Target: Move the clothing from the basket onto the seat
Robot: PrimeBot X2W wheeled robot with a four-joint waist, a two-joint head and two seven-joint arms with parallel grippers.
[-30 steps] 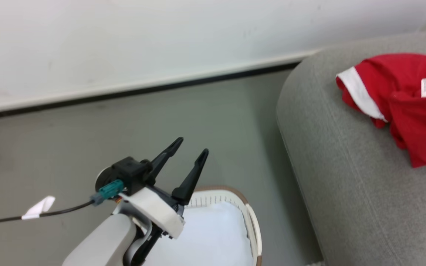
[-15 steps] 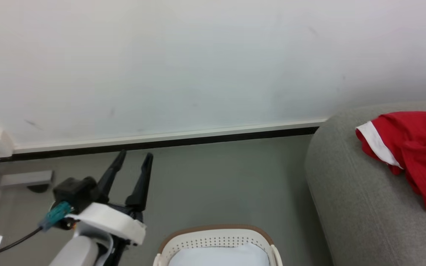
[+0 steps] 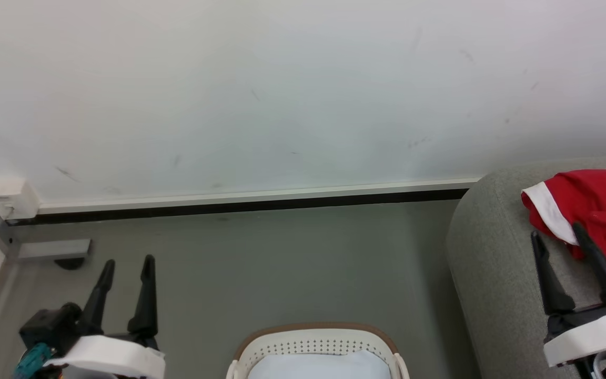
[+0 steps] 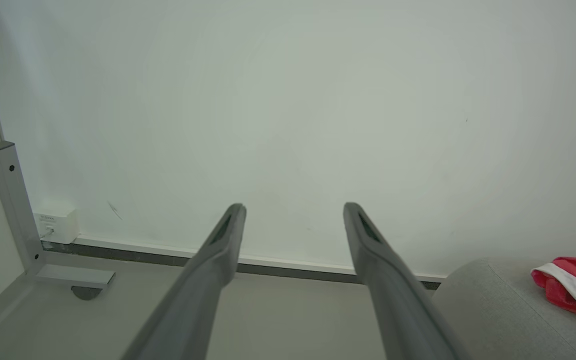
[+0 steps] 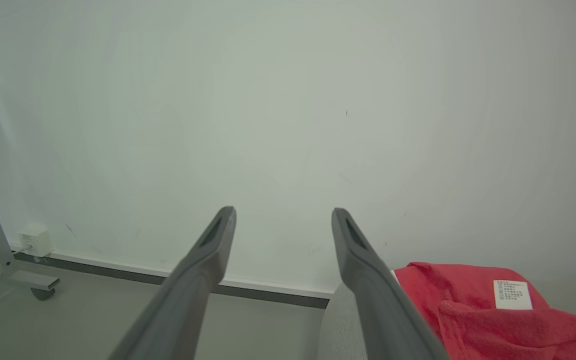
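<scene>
The red clothing with a white trim band lies crumpled on the grey seat at the right. The cream basket with its brown rim sits on the floor at the bottom centre, with a plain white cloth inside. My left gripper stands open and empty over the floor, left of the basket. My right gripper is open and empty, just in front of the red clothing. The left wrist view has the left gripper open towards the wall. In the right wrist view, the right gripper is open beside the clothing.
A white wall with a dark baseboard runs behind the grey floor. At the far left stand a grey metal frame foot and a white wall box. The seat's rounded edge is close to the basket's right side.
The head view has tilted up and shifted. My left gripper has drawn back to the lower left, away from the basket. My right gripper has come into view by the seat. Both stay open.
</scene>
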